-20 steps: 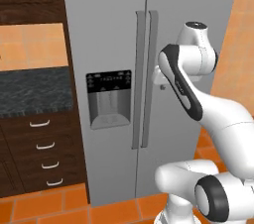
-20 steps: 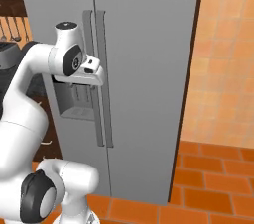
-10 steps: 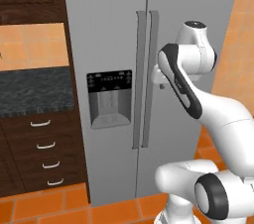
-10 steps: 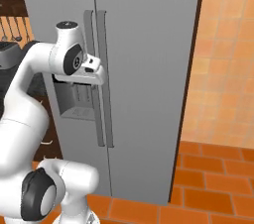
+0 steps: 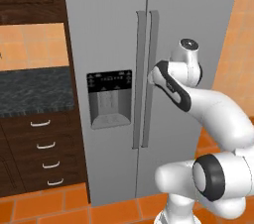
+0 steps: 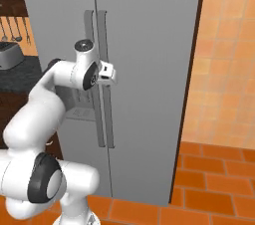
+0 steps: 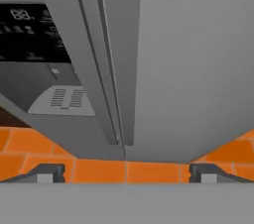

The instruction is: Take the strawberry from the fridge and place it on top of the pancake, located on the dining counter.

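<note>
Facing the closed fridge (image 5: 114,44), the gripper (image 7: 126,172) is held just beside the right-door handle (image 6: 105,77). Its jaws are spread wide, and nothing is grasped.

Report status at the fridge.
Gripper open, empty, at the right door's handle. Fridge shut, strawberry unseen. Nothing blocking.

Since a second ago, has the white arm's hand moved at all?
Yes. In the right base view the open hand has shifted slightly right and down across the tall grey fridge's long vertical handles, which have stayed put.
</note>
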You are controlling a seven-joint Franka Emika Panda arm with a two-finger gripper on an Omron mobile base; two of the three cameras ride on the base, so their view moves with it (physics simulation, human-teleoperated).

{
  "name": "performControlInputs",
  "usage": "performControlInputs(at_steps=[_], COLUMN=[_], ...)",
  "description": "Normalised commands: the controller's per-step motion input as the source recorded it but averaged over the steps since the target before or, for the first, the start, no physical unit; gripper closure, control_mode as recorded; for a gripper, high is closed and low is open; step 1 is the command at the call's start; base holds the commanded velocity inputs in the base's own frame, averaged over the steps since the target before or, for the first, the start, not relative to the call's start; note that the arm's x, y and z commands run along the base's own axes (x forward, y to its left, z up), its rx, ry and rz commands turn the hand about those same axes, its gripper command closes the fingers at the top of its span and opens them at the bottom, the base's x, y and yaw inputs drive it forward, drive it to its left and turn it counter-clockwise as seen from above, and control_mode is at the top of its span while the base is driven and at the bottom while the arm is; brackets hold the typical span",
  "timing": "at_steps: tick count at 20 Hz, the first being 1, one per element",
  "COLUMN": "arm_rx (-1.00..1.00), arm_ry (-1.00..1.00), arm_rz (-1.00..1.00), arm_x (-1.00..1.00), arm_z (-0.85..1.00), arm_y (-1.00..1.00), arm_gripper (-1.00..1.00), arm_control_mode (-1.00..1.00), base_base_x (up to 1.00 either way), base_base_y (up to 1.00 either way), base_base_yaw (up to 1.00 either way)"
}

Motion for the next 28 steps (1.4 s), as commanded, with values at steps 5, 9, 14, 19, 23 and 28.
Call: performControlInputs(at_steps=[5, 9, 14, 19, 23, 28], arm_rx=[0.0, 0.0, 0.0, 0.0, 0.0, 0.0], arm_ry=[-0.03, 0.0, -0.11, -0.24, -0.26, -0.06], arm_rz=[-0.02, -0.03, -0.02, -0.02, -0.01, 0.0], arm_x=[0.79, 0.77, 0.55, 0.34, 0.25, 0.53], arm_z=[-0.03, 0.0, -0.11, -0.3, -0.31, -0.03], arm_y=[0.04, 0.0, 0.0, 0.0, 0.0, -0.03], arm_gripper=[-1.0, -1.0, -1.0, -1.0, -1.0, -1.0], arm_control_mode=[-1.0, -1.0, -1.0, -1.0, -1.0, -1.0], base_base_x=[0.0, 0.0, 0.0, 0.0, 0.0, 0.0], base_base_y=[0.0, 0.0, 0.0, 0.0, 0.0, 0.0], base_base_yaw=[0.0, 0.0, 0.0, 0.0, 0.0, 0.0])
